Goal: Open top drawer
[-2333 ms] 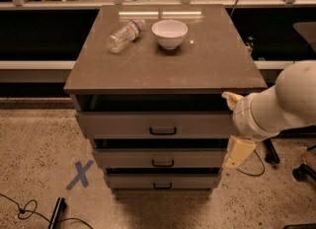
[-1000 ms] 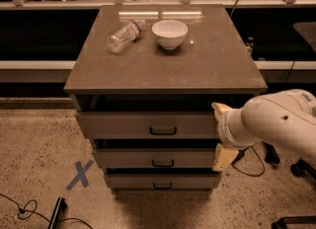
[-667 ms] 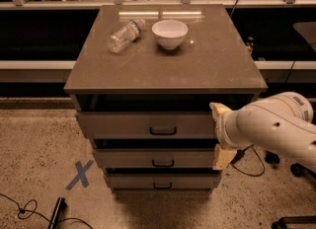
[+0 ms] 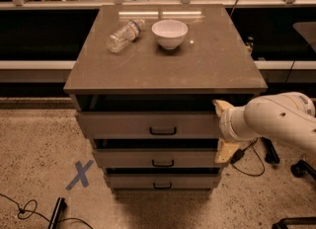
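The top drawer is the tallest grey-taupe front under the tabletop, with a small black pull handle at its centre. It stands a little out, with a dark gap above its front. My gripper is at the right end of that drawer front, to the right of the handle and not on it. Its two cream fingers are spread apart, one by the drawer's top edge and one by its bottom edge. My white arm reaches in from the right.
Two shorter drawers sit below. On the cabinet top lie a plastic bottle and a white bowl. A blue tape X marks the floor at left. Cables and chair wheels are at right.
My arm has moved left and slightly down, bringing the gripper closer against the right end of the top drawer front. The drawers have not moved.
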